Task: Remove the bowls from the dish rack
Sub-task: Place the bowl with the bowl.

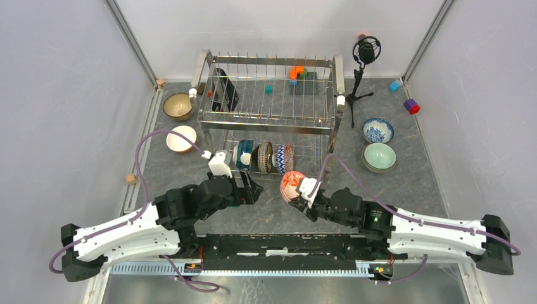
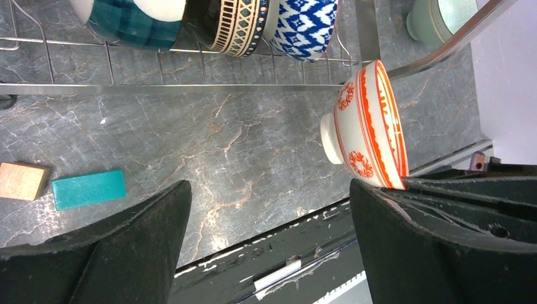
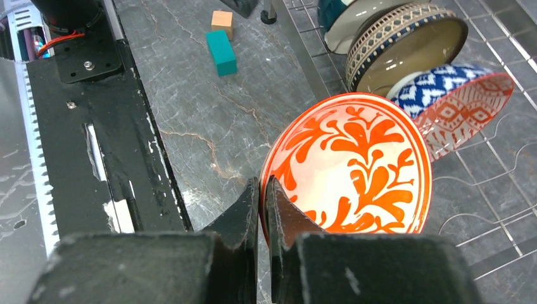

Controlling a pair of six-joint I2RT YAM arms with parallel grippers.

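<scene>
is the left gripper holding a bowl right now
No, the left gripper stands wide open and empty; the right gripper pinches the red-and-white bowl.

Orange-floral white bowl [image 3: 354,164]; teal plaid bowl [image 2: 133,22]; black-cream banded bowl [image 2: 237,22]; blue-white ikat bowl [image 2: 301,25].

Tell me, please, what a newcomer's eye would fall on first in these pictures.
First the red-and-white bowl, pinched by its rim in the right fingers just in front of the rack. Next the rack itself, big and shiny in the middle of the table, with three patterned bowls standing on edge in its lower tier. The left fingers gape open near them.
</scene>
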